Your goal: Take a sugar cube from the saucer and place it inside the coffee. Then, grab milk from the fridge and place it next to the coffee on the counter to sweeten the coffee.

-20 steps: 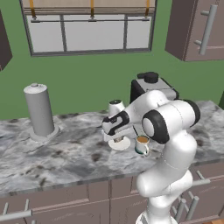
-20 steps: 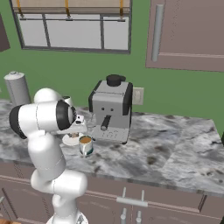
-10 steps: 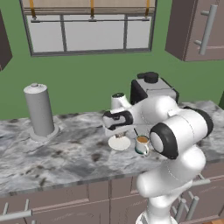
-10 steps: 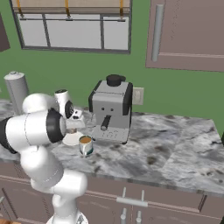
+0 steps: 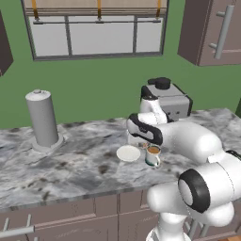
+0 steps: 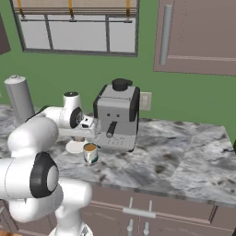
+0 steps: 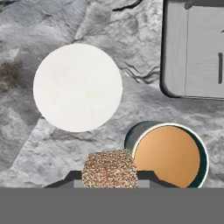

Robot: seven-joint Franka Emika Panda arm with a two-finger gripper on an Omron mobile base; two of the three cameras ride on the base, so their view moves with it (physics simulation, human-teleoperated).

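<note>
Hand view, left to right: you see the bare white saucer [image 7: 78, 87] on the marbled bench [image 7: 26, 144], then your hand [image 7: 108, 177] closed on the cube [image 7: 108, 168] between its tips, just beside the coffee [image 7: 168, 155], not over it. At far right sits the grey espresso machine [image 7: 194, 48]. Left base view shows the saucer [image 5: 128, 153] beside the coffee [image 5: 152, 155], with a grey canister [image 5: 43, 118] far left.
</note>
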